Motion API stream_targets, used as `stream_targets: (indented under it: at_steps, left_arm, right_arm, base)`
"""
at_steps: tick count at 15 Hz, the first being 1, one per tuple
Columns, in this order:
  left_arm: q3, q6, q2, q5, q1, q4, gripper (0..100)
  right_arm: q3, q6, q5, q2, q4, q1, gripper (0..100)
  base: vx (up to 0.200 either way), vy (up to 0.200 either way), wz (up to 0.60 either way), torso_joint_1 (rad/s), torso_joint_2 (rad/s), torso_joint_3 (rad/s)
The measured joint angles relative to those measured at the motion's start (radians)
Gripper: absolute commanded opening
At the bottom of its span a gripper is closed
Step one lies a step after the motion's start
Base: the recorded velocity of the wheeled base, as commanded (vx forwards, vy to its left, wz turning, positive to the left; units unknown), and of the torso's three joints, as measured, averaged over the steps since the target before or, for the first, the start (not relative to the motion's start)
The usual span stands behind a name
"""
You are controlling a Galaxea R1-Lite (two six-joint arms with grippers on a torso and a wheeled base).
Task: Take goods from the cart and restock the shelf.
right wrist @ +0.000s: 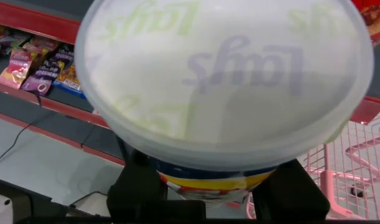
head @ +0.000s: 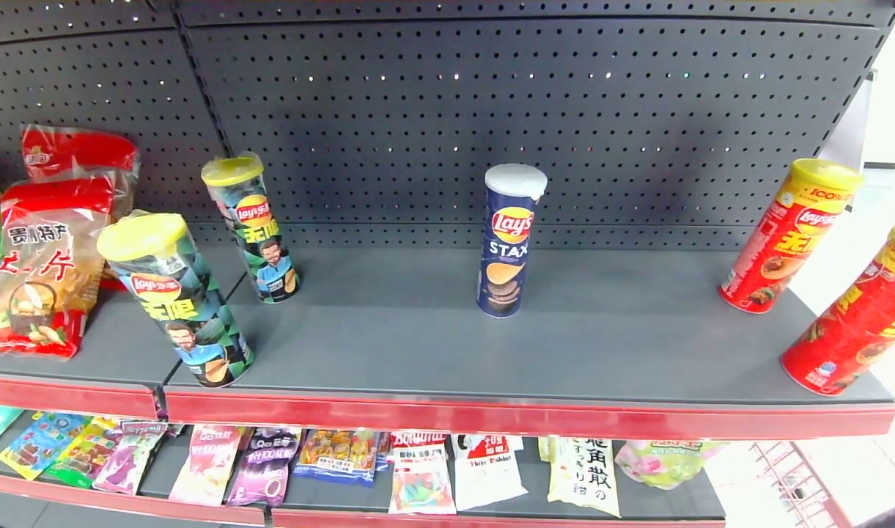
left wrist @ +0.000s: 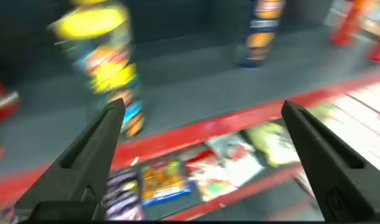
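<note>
The right gripper [right wrist: 208, 193] is clamping a chip can [right wrist: 224, 81], its dark jaws pressing on either side of the can's body below the top. The can's translucent white lid is sitting closed and facing the wrist camera, so whatever is inside is hidden. Past the can, the pink wire cart [right wrist: 357, 168] is standing on the floor; what it is carrying cannot be told.

The left gripper [left wrist: 202, 106] is hanging spread wide with nothing between its jaws, and it is pointing toward the red front edge of the shelf [head: 601, 323].

On that shelf, five lidded cans are standing upright and well apart. Two green-patterned cans [head: 176, 301] with yellow lids are standing toward the left, one near the front edge and the other farther back. A blue can [head: 509, 242] with a white lid is standing near the middle. Two red cans [head: 788, 235] with yellow lids are standing at the right end. All of their lids are on.

Red snack bags [head: 44, 271] are leaning at the far left of the shelf. On the lower shelf [head: 638, 502], a row of small packets [head: 418, 477] is lying flat.
</note>
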Motion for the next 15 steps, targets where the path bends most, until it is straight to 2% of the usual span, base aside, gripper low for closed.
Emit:
stream_targets:
  at_steps: [2,6,8,12,13,15]
  left_arm:
    - [-0.111,0.029,0.221,-0.100,-0.057,-0.069,100]
    - [-0.256,0.060,0.631,-0.195,-0.217,-0.281,100]
    - [-0.352,0.097,0.827,-0.239,-0.274,-0.326,100]
    - [-0.591,0.223,1.151,-0.322,-0.320,-0.352,100]
    - [-0.641,0.239,1.210,-0.331,-0.324,-0.354,100]
    - [-0.722,0.252,1.310,-0.340,-0.330,-0.354,100]
  right_arm:
    - [-0.014,0.000,0.002,0.021,-0.011,0.000,0]
    - [-0.025,0.000,0.003,0.071,-0.061,0.001,0]
    - [-0.026,0.000,0.003,0.088,-0.066,0.001,0]
    - [-0.026,0.014,0.003,0.101,-0.067,0.000,0]
    - [-0.026,0.014,0.003,0.102,-0.067,0.000,0]
    - [-0.026,0.015,0.001,0.104,-0.067,-0.001,0]
  base:
    - [0.000,0.000,0.00,0.000,0.00,0.000]
    - [0.000,0.000,0.00,0.000,0.00,0.000]
    - [0.000,0.000,0.00,0.000,0.00,0.000]
    - [0.000,0.000,0.00,0.000,0.00,0.000]
    - [0.000,0.000,0.00,0.000,0.00,0.000]
    - [0.000,0.000,0.00,0.000,0.00,0.000]
